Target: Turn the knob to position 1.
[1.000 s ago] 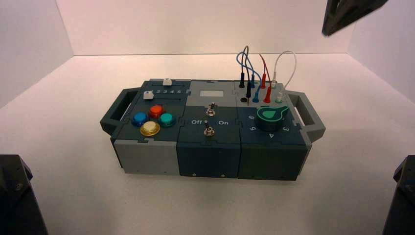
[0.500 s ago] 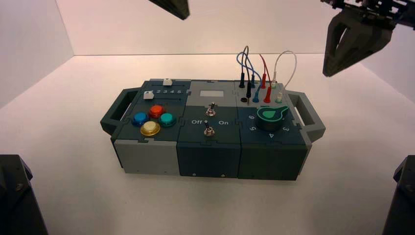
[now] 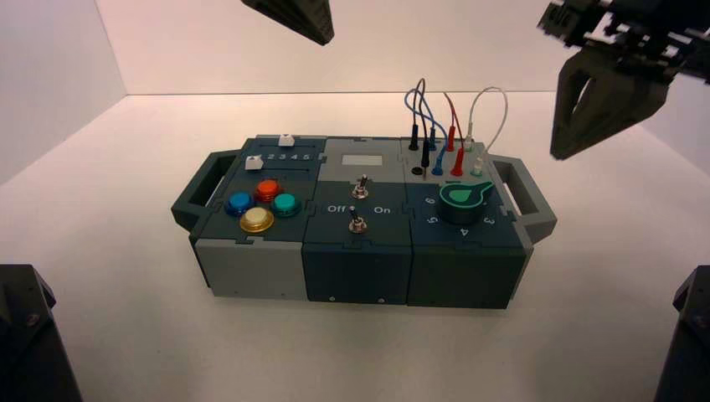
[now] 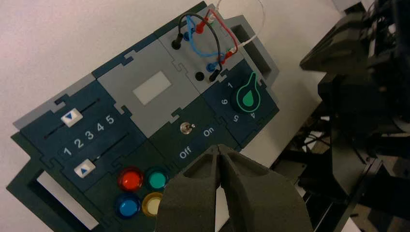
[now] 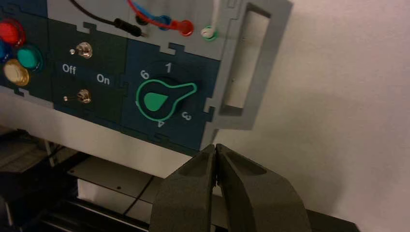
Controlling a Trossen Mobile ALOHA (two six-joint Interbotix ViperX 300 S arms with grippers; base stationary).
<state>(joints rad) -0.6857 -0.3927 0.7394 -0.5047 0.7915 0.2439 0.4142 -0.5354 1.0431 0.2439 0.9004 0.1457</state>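
The knob [image 3: 463,201] sits on the right end of the box, a dark-teal dial with a green teardrop pointer. In the right wrist view the knob [image 5: 157,101] points between numerals 1 and 3, covering the numeral there. It also shows in the left wrist view [image 4: 249,96]. My right gripper [image 3: 557,155] hangs high, right of and behind the knob, shut and empty; it also shows in its wrist view [image 5: 215,146]. My left gripper [image 3: 325,38] is high above the box's back, shut and empty [image 4: 220,147].
The box [image 3: 251,268] bears four coloured buttons [image 3: 259,205], two sliders [image 3: 255,162], two toggle switches [image 3: 357,222] marked Off and On, and looped wires [image 3: 435,126] behind the knob. Handles [image 3: 527,197] stick out at both ends. Dark arm bases [image 3: 25,335] stand at the front corners.
Both grippers have come down into the high view. The right gripper has sunk lower at the right; the left gripper has appeared at the top. The knob has not turned.
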